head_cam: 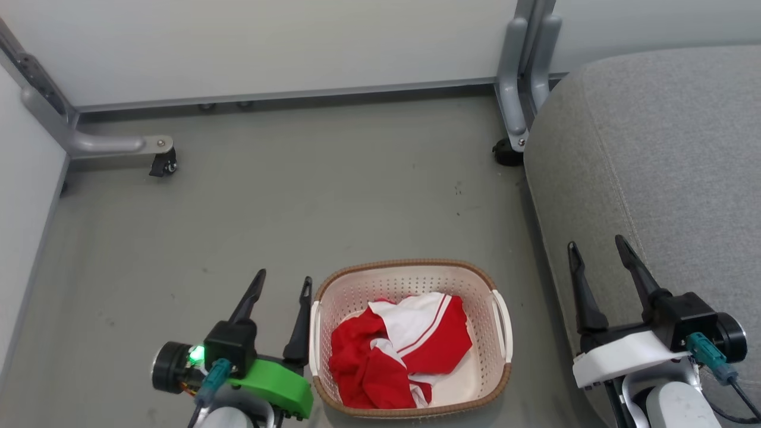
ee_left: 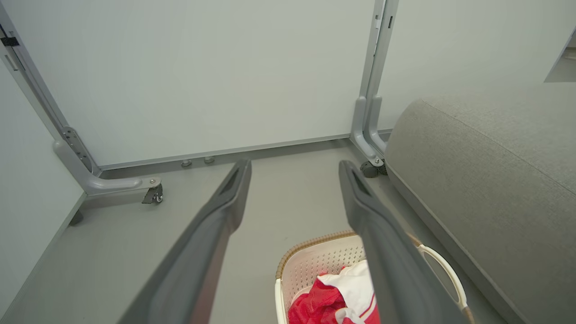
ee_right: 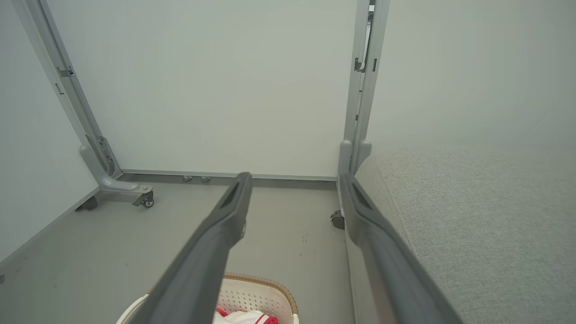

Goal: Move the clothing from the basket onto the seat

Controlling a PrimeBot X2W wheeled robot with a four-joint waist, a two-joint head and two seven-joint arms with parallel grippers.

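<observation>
Likely to go wrong: pinching only a loose fold of the clothing (head_cam: 398,351), heaped in the basket (head_cam: 410,267) on the floor beside the seat (head_cam: 666,148), then dropping it short; or hooking the basket wall. Fingers of left gripper (head_cam: 284,276) and right gripper (head_cam: 596,241) spread wide, empty.

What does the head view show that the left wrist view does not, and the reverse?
Head view: the right claw, open near the seat, and the whole rim of the basket. Left wrist view: the upper part of the grey post. Both: the open left claw, the red and white clothing in the basket, the seat, a caster.
</observation>
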